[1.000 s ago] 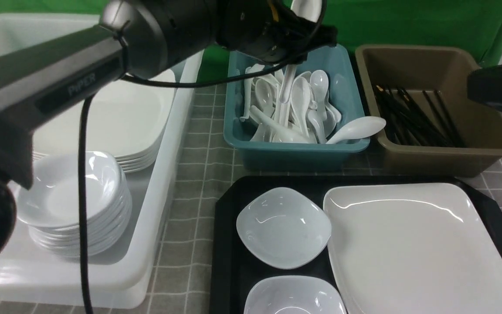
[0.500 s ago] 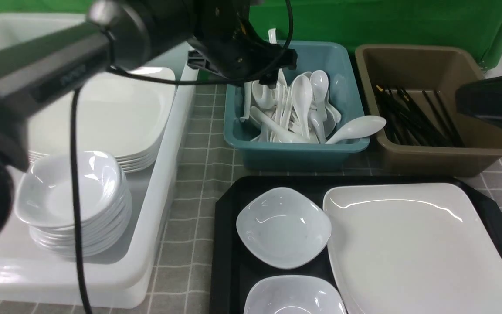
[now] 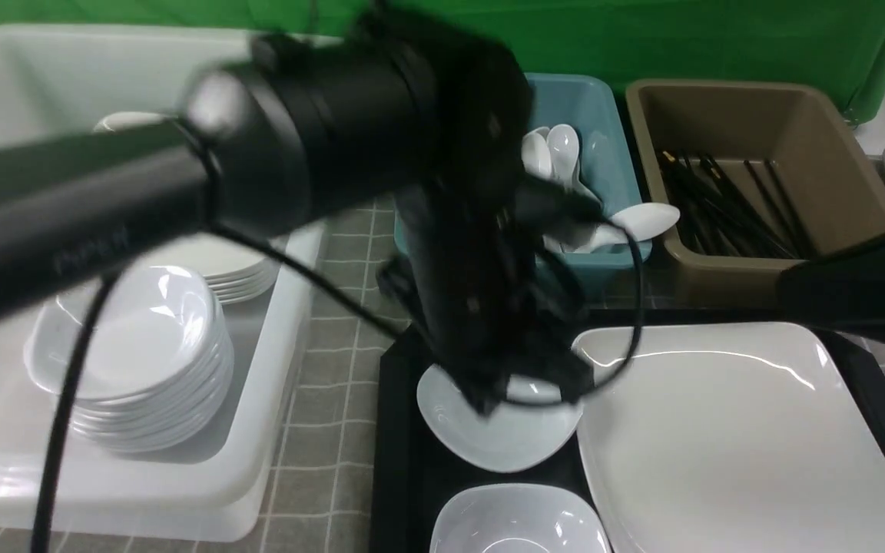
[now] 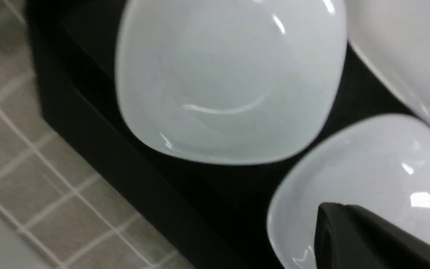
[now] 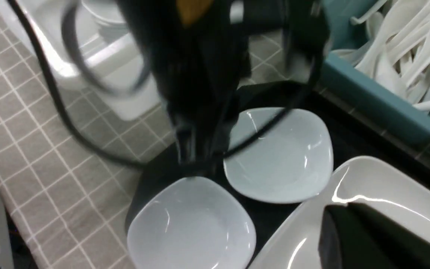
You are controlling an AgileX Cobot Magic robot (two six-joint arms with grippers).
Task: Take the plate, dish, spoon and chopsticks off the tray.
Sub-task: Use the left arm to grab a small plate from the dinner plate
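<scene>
Front view crops the large white plate.

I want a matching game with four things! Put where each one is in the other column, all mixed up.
1. Big plate
2. Chopsticks
3. Spoons
4. Bowl stack

A. In the blue-green tub
B. In the big white bin
C. On the black tray
D. In the brown tub

Pairs: 1-C, 2-D, 3-A, 4-B
</scene>
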